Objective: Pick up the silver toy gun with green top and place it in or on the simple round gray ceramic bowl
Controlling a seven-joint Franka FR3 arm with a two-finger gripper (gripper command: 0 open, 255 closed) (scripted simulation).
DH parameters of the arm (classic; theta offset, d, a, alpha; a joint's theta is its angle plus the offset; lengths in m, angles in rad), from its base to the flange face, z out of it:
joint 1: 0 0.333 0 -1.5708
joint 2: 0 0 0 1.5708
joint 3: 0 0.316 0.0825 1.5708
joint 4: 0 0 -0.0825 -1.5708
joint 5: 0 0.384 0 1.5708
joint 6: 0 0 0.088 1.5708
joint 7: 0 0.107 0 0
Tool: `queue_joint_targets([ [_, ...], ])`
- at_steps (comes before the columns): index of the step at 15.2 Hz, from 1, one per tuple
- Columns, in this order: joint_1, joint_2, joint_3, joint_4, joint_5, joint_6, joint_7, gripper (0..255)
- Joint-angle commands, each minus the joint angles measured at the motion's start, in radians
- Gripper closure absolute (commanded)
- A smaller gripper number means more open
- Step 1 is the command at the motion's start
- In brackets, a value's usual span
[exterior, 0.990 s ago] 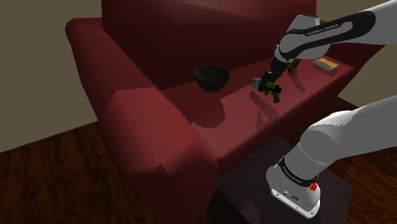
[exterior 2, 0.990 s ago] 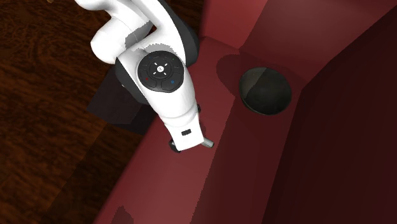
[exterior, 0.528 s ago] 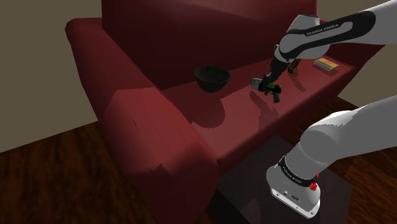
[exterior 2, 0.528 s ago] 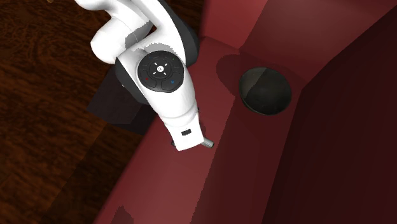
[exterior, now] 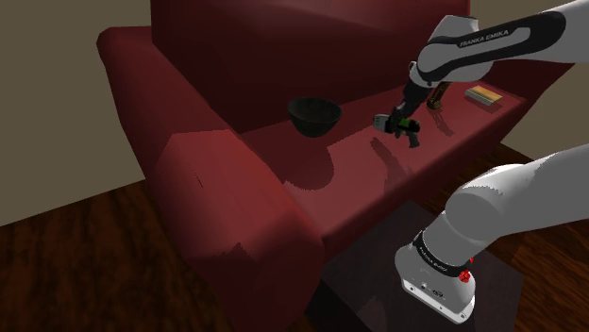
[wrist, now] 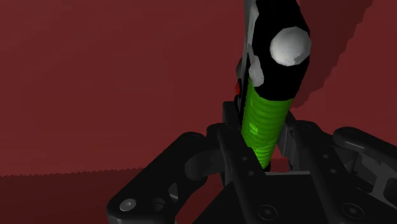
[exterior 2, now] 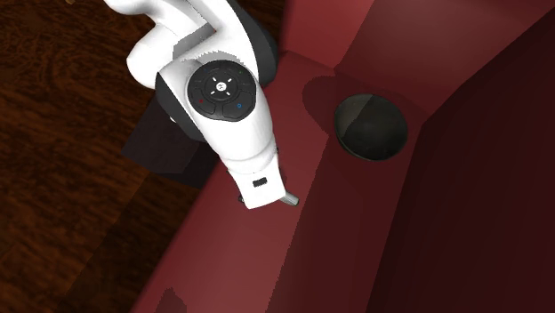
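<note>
Two fingers of the gripper (wrist: pixel 262 137) clasped the toy gun (wrist: pixel 273 70) near the bowl (exterior: pixel 314 115); held by one end, it could twist loose.

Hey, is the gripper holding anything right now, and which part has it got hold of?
Yes: the gripper is shut on the toy gun, clasping it by the green ribbed section; the black and silver end sticks out beyond.

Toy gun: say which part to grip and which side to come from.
Grip the toy gun on its green ribbed section, coming from above the sofa seat. That section is narrow and straight-sided, so it fits between the jaws; the gripper is shut on it there.
</note>
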Motion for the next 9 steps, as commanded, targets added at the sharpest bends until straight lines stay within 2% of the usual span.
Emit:
queue_joint_targets([
  [1,-0.001,-0.014,0.005,0.018,0.001,-0.032,0.000,255],
  [9,0.000,-0.059,0.029,0.096,0.010,-0.154,0.004,255],
])
